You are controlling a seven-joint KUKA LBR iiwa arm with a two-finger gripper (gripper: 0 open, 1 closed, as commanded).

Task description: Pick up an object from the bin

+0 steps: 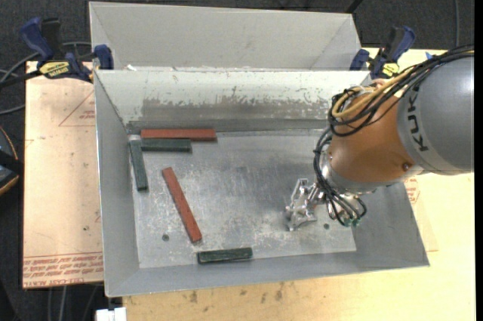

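The grey metal bin point(115, 183) takes up most of the shot. The arm point(377, 149) comes in from the right, with its orange-covered wrist hanging over the bin's right half. There are five flat bars in the bin, all on the left or along the front. A long red bar point(182, 204) lies diagonally left of centre. A second red bar point(178, 134) sits along the foot of the back wall, with a dark green bar point(166, 147) just in front of it. Another dark green bar point(139, 167) runs front to back by the left wall. The last dark green bar point(225, 256) lies along the front wall.

The fingers point(300, 211) are down over bare floor in the right part of the bin. That front green bar is the closest thing to them, off to the left and nearer the front wall, and it's clearly apart from them. I can't see anything between the fingers, and honestly I can't tell whether they're released or clenched.
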